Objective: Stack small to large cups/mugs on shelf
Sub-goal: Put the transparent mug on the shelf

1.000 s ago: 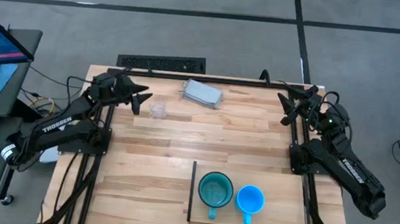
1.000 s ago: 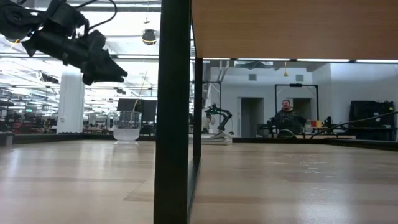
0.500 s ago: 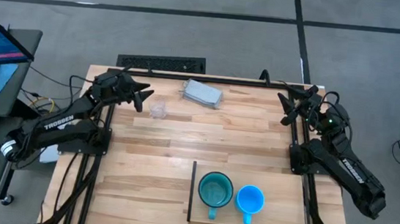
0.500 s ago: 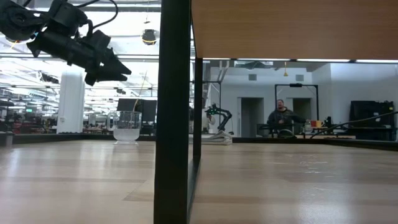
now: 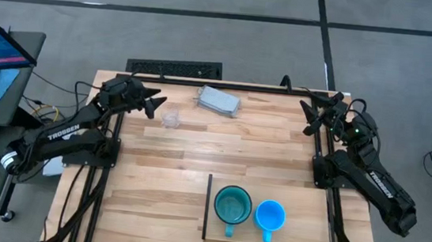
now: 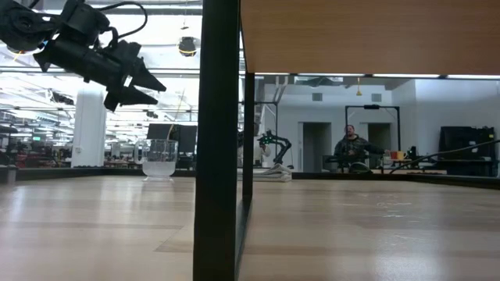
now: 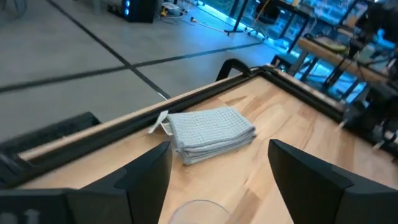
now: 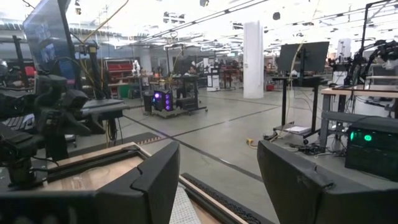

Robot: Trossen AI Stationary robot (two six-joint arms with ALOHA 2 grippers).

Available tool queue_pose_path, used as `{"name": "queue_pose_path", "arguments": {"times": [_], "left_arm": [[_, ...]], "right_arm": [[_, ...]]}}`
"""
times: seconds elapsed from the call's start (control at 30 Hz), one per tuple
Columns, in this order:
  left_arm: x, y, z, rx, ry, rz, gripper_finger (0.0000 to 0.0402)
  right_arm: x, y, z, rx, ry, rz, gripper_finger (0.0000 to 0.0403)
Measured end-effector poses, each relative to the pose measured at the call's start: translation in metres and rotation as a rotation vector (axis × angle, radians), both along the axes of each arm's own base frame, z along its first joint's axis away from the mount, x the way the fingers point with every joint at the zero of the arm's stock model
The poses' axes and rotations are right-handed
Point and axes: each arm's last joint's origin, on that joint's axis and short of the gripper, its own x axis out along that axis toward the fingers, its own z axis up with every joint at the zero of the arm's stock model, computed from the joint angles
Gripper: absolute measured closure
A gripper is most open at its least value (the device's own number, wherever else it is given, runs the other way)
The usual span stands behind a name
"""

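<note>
- The left end effector [image 5: 154,103] hangs above the table [image 5: 197,147] at its far left, fingers spread wide and empty, just beside the clear cup [image 5: 170,118]; the low view shows it raised above the cup's rim, not touching it.
- The clear cup [image 6: 159,158] stands upright on the bare table, well apart from the shelf [image 5: 301,224], which suggests it is the piece left to place.
- In the left wrist view, the cup's rim [image 7: 199,211] sits between the two dark fingers [image 7: 146,174], so the wide stance looks like preparation to close around it.
- The teal mug [image 5: 232,206] and the blue mug [image 5: 269,217] stand side by side on the shelf, handles toward the near edge, teal nearest the shelf's dark upright edge.
- That order, large then medium, leaves bare board beyond the blue mug, the likely slot for the small cup.
- The right end effector [image 5: 312,118] waits at the table's far right corner, fingers apart and holding nothing, clear of the shelf.
- A folded grey cloth [image 5: 218,100] lies near the far edge, just beyond the cup, and plays no part in the stacking.
- A person [image 6: 351,147] is in the room behind the table, well away from the arms.
</note>
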Motion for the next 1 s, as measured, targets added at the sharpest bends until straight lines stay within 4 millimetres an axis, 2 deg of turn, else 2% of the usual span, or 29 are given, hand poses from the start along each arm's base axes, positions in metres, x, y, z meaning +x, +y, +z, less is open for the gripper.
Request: {"name": "queue_pose_path", "arguments": {"times": [0.2,0.47,0.7,0.9,1.0], "left_arm": [[0.0,0.0,-0.001,-0.077,-0.034,0.02,0.014],[0.001,0.001,0.007,0.024,0.024,-0.011,0.014],[0.004,0.002,0.011,0.026,0.21,-0.015,0.014],[0.018,0.008,0.019,0.092,0.335,-0.083,0.014],[0.026,0.013,0.02,0.068,0.369,-0.105,0.014]], "right_arm": [[0.0,0.0,-0.001,0.009,0.008,0.0,0.0164],[0.0,0.0,-0.002,0.006,0.015,-0.002,0.0164],[0.0,0.0,-0.001,0.005,0.014,-0.003,0.0164],[0.0,0.0,-0.001,0.005,0.014,-0.003,0.0164],[0.0,0.0,-0.001,0.005,0.014,-0.003,0.0164]]}}
